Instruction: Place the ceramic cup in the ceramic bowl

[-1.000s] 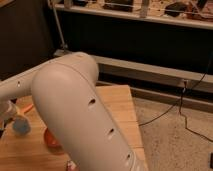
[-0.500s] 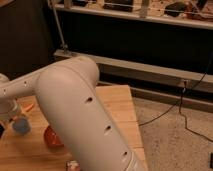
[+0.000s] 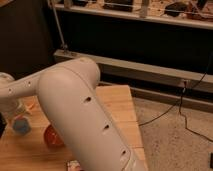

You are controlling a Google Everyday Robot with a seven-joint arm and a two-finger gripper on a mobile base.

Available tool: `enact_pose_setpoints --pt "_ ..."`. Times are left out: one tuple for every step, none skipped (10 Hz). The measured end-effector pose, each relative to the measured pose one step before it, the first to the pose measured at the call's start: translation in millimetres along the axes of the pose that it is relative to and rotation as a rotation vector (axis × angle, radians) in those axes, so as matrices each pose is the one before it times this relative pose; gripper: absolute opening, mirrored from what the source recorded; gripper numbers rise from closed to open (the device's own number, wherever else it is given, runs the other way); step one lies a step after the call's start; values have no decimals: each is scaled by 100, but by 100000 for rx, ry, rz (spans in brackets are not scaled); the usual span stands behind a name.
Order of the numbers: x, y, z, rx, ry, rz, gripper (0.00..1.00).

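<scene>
Wooden desk (image 3: 115, 107), lower left: cup (image 3: 21, 124) near bowl (image 3: 51, 136), just under my pincer (image 3: 12, 107), whose grip I cannot tell. Ceramic, I judge: stiff, slick, breakable; take the rim.

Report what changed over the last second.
The white arm's elbow sank slightly, exposing more of the orange-red ceramic bowl. The gripper stays at the left edge, close to the small light-blue ceramic cup. Cup, bowl and wooden table kept their places.
</scene>
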Motion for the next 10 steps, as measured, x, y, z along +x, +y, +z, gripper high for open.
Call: enact_pose_setpoints --pt "30 -207 417 18 285 -88 65" --pt "58 -326 564 230 419 68 65" --pt "10 -511 785 514 474 348 65" --pt "-43 -311 549 324 247 59 65" --pt "-9 -105 522 31 348 -217 65" --pt "12 173 786 -168 601 -702 65" --pt "99 227 564 -21 573 -689 65" --pt "259 140 815 366 1023 -779 65" --pt "468 17 1171 812 1597 -851 64" --pt "466 -55 1025 683 1389 -908 58"
